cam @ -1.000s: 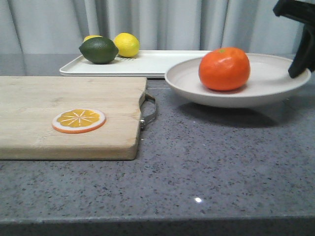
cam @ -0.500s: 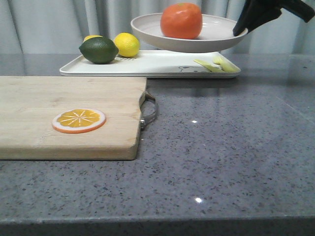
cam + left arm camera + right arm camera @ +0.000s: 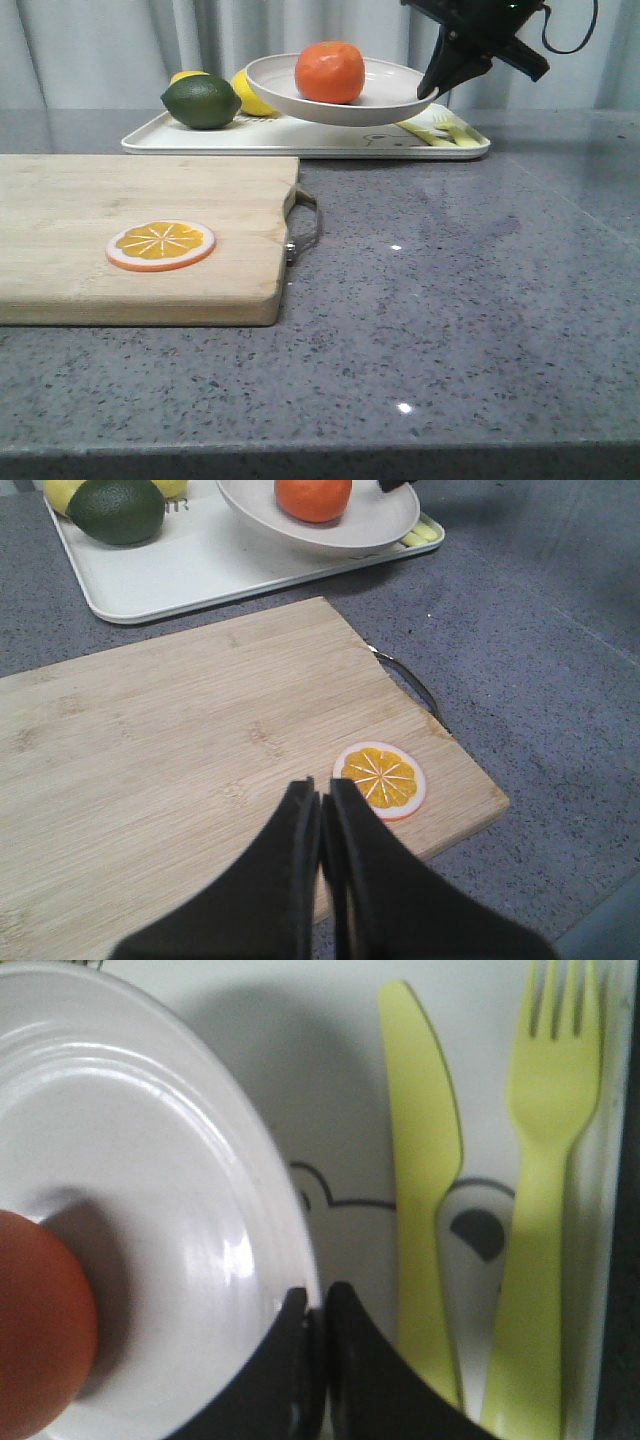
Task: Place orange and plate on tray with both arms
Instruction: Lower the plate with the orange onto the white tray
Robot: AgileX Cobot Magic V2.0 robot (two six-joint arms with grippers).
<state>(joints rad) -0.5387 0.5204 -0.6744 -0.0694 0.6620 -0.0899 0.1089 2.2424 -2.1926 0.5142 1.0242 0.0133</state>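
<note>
The orange (image 3: 329,72) rests inside the off-white plate (image 3: 400,98), which hangs in the air just above the white tray (image 3: 300,140) at the back of the table. My right gripper (image 3: 432,88) is shut on the plate's right rim (image 3: 280,1210); the orange (image 3: 35,1330) shows at the edge of the right wrist view. The tray's bear drawing (image 3: 470,1225) lies under the plate's edge. My left gripper (image 3: 323,798) is shut with nothing in it, hovering over the wooden cutting board (image 3: 180,750), away from the plate (image 3: 380,525) and the orange (image 3: 312,495).
On the tray lie a green lime (image 3: 201,101), a yellow lemon (image 3: 247,95), a yellow-green knife (image 3: 425,1160) and fork (image 3: 545,1180). An orange slice (image 3: 160,245) sits on the cutting board (image 3: 140,200), which has a metal handle (image 3: 305,228). A curtain hangs behind.
The right gripper has carried the plate with the orange leftward and back, up from low over the table's right side and then down to just above the tray.
</note>
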